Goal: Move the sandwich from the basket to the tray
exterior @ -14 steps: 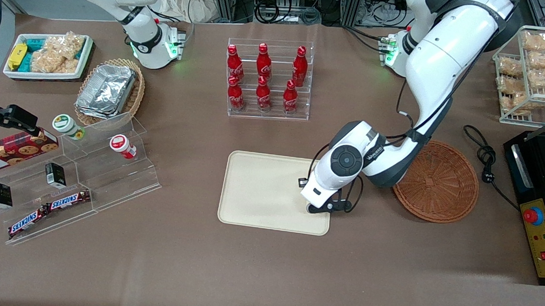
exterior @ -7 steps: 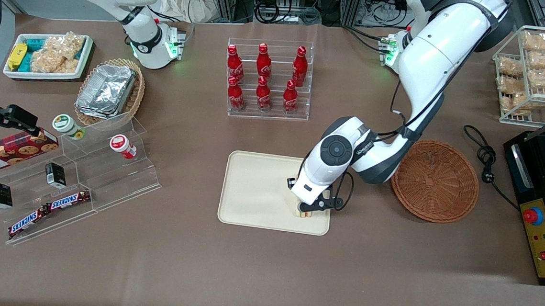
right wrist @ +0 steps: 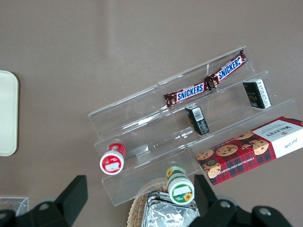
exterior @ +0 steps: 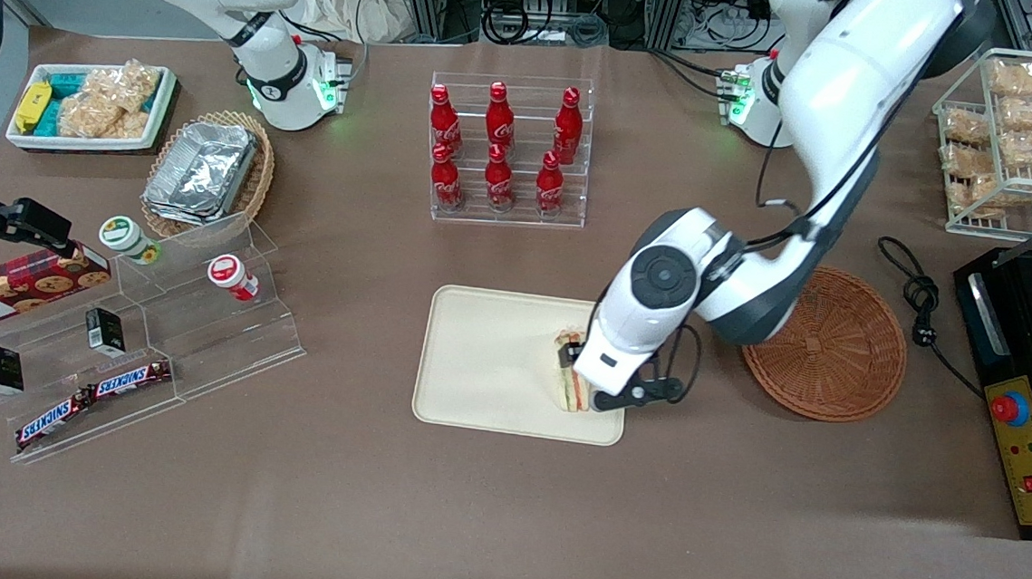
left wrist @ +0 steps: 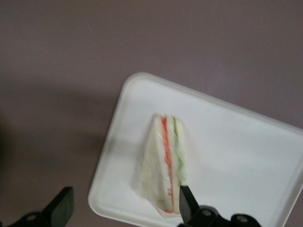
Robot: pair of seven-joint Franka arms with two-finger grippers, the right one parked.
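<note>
The left arm's two-finger tool (left wrist: 125, 208) is rising well above the flat cream-beige rectangular tray (exterior: 484, 360), its fingers spread wide and holding nothing. Below it the small clear-wrapped triangular sandwich (left wrist: 163, 168) with orange and green filling lies on the tray near the corner closest to the round reddish-brown wicker basket (exterior: 826, 343), which stands bare on the brown table (exterior: 499, 524). The transfer looks done; only the arm's retreat seems left. The wedge's long axis runs toward the front camera, its narrow tip pointing toward it
</note>
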